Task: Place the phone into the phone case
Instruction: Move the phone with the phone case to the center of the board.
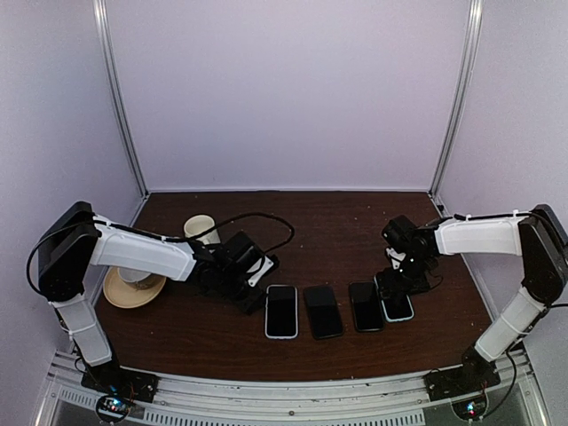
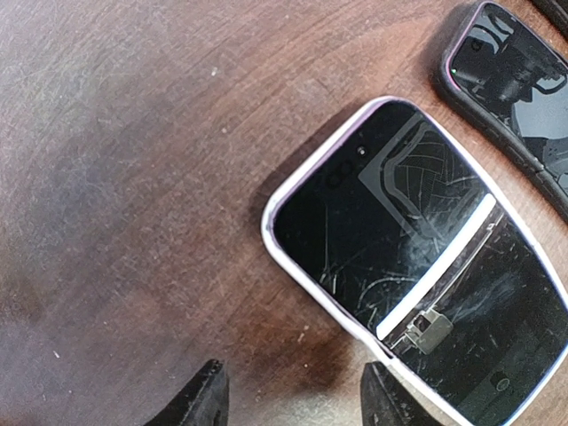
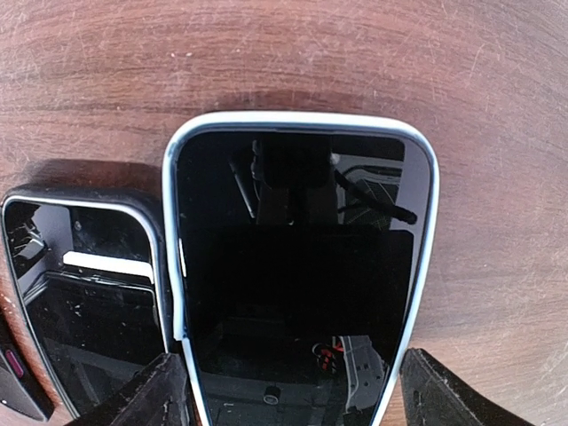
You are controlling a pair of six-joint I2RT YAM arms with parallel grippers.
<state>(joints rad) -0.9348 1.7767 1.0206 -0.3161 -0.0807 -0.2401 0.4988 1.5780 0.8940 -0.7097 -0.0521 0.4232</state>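
Four phones lie in one row on one table (image 1: 222,346). Two have pale cases: the left-end phone (image 1: 281,311) and the right-end phone (image 1: 397,308). Two have black cases: the left-middle phone (image 1: 323,311) and the right-middle phone (image 1: 364,306). One cup (image 1: 201,227) stands far left; one plate (image 1: 120,295) lies nearer, further left. Two arms: the left arm (image 1: 142,251) and the right arm (image 1: 479,237).
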